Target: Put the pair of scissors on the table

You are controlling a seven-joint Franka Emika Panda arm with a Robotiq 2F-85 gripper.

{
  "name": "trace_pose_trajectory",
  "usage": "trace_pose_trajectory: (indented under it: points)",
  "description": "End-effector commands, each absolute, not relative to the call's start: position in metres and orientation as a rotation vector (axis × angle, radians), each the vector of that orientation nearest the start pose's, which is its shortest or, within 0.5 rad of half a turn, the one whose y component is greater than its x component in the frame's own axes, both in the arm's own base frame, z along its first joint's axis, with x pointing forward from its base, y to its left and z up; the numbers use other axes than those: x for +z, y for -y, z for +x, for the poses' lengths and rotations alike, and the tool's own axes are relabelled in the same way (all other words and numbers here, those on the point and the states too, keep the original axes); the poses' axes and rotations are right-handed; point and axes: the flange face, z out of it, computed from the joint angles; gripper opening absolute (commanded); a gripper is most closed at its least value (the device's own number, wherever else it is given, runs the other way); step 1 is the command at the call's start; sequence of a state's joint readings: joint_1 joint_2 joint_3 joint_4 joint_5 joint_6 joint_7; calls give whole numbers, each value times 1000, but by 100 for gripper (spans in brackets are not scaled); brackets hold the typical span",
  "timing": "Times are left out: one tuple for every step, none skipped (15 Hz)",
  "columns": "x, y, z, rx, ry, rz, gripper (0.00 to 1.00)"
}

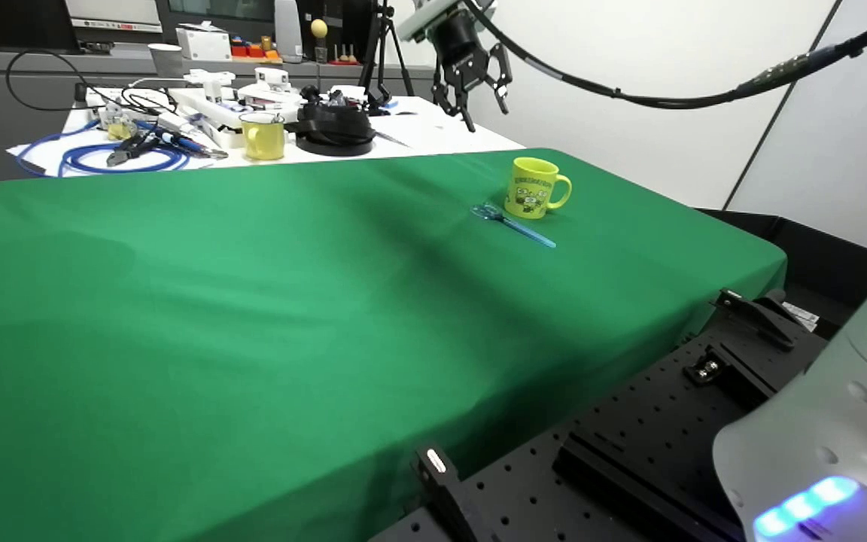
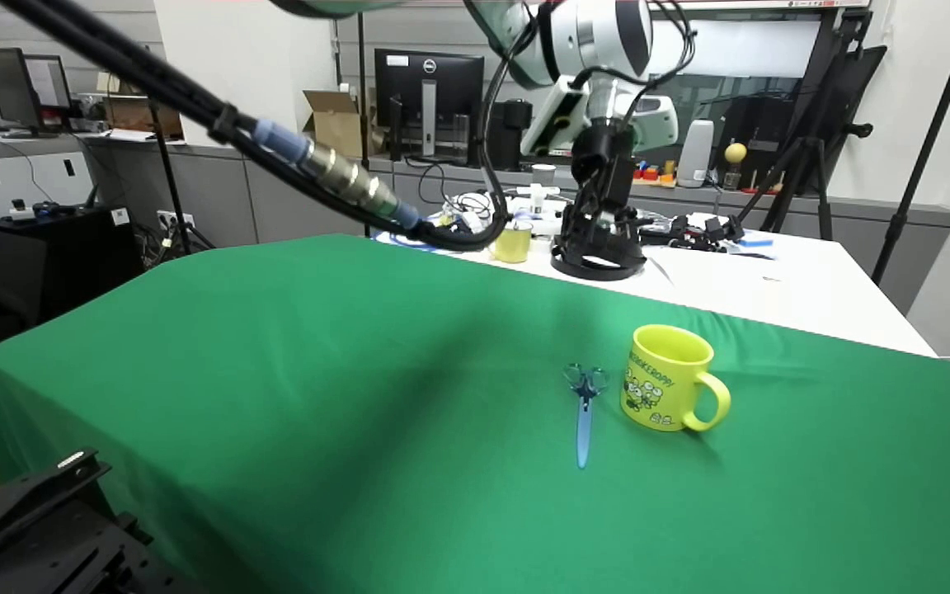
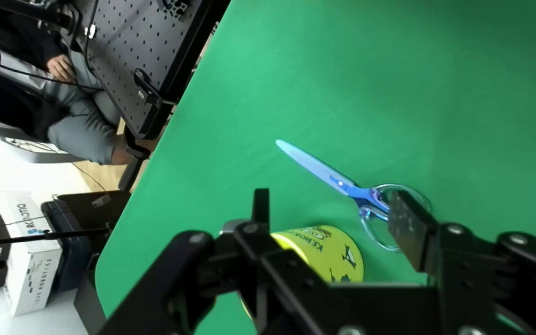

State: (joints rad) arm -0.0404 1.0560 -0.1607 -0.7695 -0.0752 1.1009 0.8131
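Apparently, the scissors [image 3: 351,190] lie well below the parted jaws.

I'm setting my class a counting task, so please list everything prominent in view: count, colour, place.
table: 1, green cloth, foreground
pair of scissors: 1, light blue, on the table
nearer mug: 1, yellow, beside the scissors
white table: 1, white, farther back
farther mug: 1, yellow, on the white table
clutter: uncountable, mixed colours, on the white table
perforated plate: 1, black, beside the table
seated person: 1, dark and grey clothing, wrist view
Robotiq box: 1, white, wrist view's lower left
monitors: at least 3, black, background
other boxes and stands: several, mixed colours, background
robot arm: 1, mostly white, extending over the table
pincer: 1, black, open, raised above the table
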Motion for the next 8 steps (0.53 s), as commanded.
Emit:
trace_pose_trajectory:
  points:
    - [363,96,691,949,-1473,-2982,99]
    - [387,97,687,919,-1428,-2980,100]
    - [407,99,684,888,-1395,-2977,100]
    - [374,95,694,906,-1467,-3007,93]
    - [396,95,691,874,-1439,-3003,100]
    - [410,96,689,852,-1425,-2999,100]
    - [416,97,687,845,-1419,-2996,100]
    - [415,98,686,850,-1416,-2995,100]
